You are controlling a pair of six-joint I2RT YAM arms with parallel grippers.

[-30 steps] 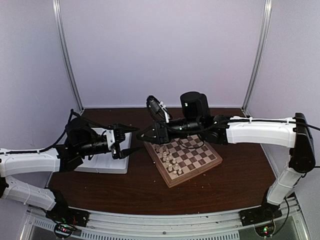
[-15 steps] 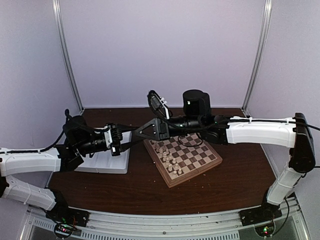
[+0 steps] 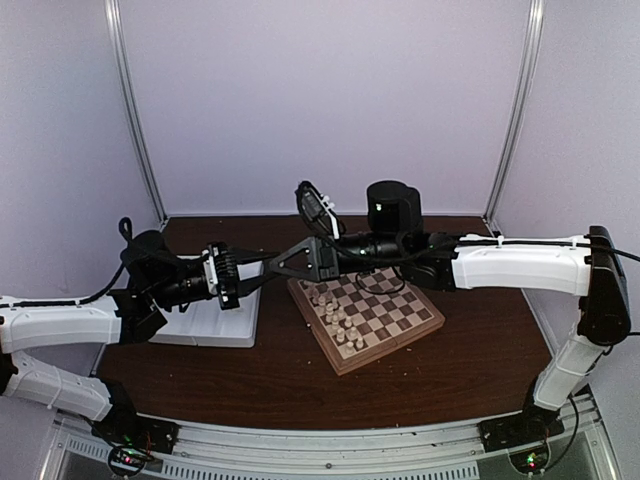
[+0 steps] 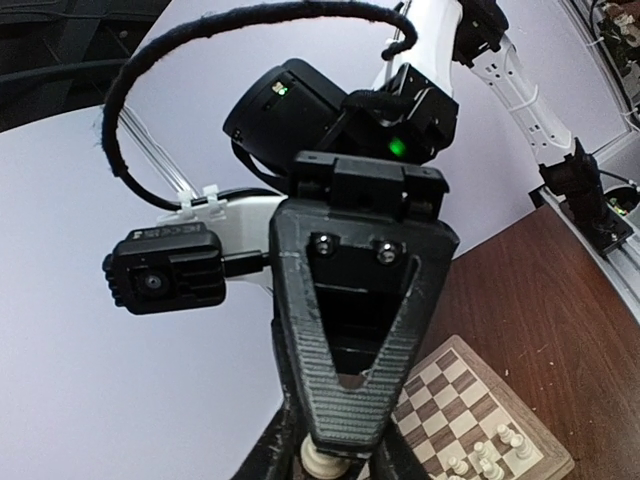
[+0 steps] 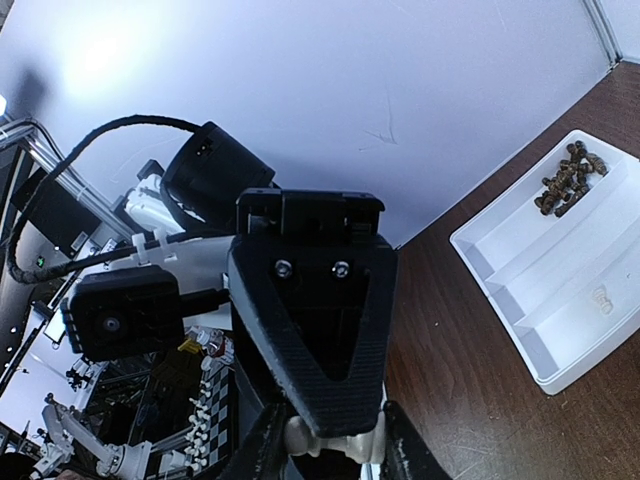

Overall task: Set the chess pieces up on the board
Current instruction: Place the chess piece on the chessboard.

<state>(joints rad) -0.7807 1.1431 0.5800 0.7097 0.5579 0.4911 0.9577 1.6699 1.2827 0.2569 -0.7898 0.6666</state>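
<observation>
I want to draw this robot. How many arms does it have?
2. The left arm reaches in from the left over the white tray; the right arm stretches from the right above the board. No others show.

The board (image 3: 395,318) had cream and brown checkered squares inside a light wood border; the chess pieces (image 3: 338,320) on it, and the lone piece (image 5: 322,438) off it, were cream-white. The tray (image 3: 200,326) on the left was white and held dark brown pieces (image 5: 565,183). The table (image 3: 300,390) was dark reddish brown, the walls (image 3: 330,100) pale lilac, and the left arm (image 3: 60,325) and the right arm (image 3: 520,265) white and black.
</observation>
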